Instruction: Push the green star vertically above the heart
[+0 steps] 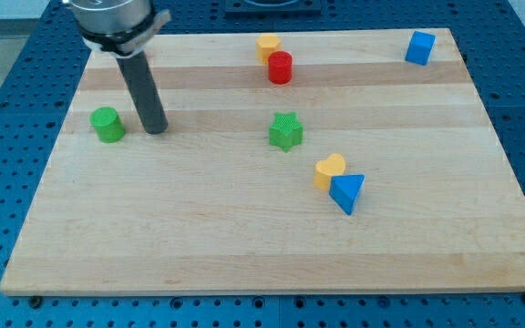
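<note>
Right now my tip (156,129) rests on the pale wooden surface (199,237) at the view's left, just beside a green cylinder block (108,124); I carry a bare dark rod, no hand to open or close. Well apart, toward the view's right, sits the green star block (285,130), nothing between it and my tip. Below-right of it the yellow heart block (329,170) touches a blue triangular block (346,192). Up top, a red cylinder (280,67) touches another yellow block (268,46); a blue cube-like block (419,47) sits far right.
</note>
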Motion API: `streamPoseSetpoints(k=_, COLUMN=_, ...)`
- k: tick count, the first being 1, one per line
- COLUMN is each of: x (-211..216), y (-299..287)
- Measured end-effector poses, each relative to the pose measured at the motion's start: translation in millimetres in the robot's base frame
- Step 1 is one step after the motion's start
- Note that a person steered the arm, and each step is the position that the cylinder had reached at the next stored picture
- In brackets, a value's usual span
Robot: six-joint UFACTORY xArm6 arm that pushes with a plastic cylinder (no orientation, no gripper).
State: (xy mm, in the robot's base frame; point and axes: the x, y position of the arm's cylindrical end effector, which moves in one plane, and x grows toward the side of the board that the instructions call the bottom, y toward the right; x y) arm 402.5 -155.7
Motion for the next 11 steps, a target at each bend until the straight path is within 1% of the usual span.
streamPoseSetpoints(k=2, x=5, y=63)
streamPoseSetpoints(k=3, x=15, y=89)
streamPoseSetpoints(k=4, x=23, y=111)
streamPoseSetpoints(k=7, x=23, y=175)
streamPoseSetpoints(k=8, x=14, y=178)
streamPoseSetpoints(k=9, x=-6, y=176)
streamPoseSetpoints(k=11, x=-10, y=193)
